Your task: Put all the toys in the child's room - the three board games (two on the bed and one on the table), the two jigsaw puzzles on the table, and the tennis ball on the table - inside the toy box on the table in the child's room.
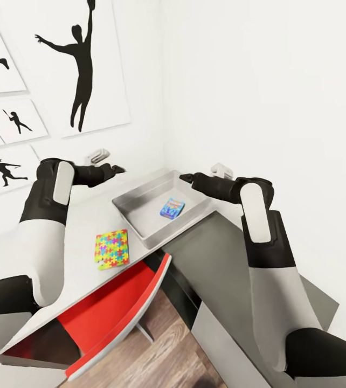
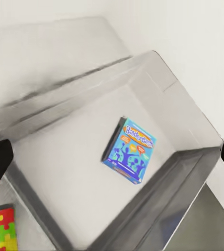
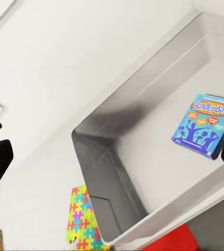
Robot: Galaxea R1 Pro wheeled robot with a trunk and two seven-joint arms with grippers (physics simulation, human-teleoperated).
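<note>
The toy box [image 1: 140, 215] stands on the desk [image 1: 81, 226] at its far corner, close to the two white walls, and it is a shallow grey bin with sloped sides. Inside it lies one board game [image 1: 172, 208], a blue box with the word Balderdash on it; it rests flat on the floor of the bin, toward the side nearer to the right arm, and it does not touch the walls of the bin. One jigsaw puzzle [image 1: 111, 249], a slab of yellow, pink, green and blue pieces, lies flat on the desk just beside the near corner of the toy box, close to the front edge of the desk. The left gripper [image 1: 120, 169] hangs above the back edge of the desk, beside the far left side of the bin, and the right gripper [image 1: 184, 177] hangs above the far right rim of the bin. In each wrist view the two dark fingers stand wide apart at the sides of the picture with nothing between them, so both grippers are open and hold nothing. Under the front edge of the desk a red chair [image 1: 113, 307] stands on the wood floor [image 1: 167, 355]. Black silhouette posters [image 1: 60, 59] hang on the wall behind the left arm.
</note>
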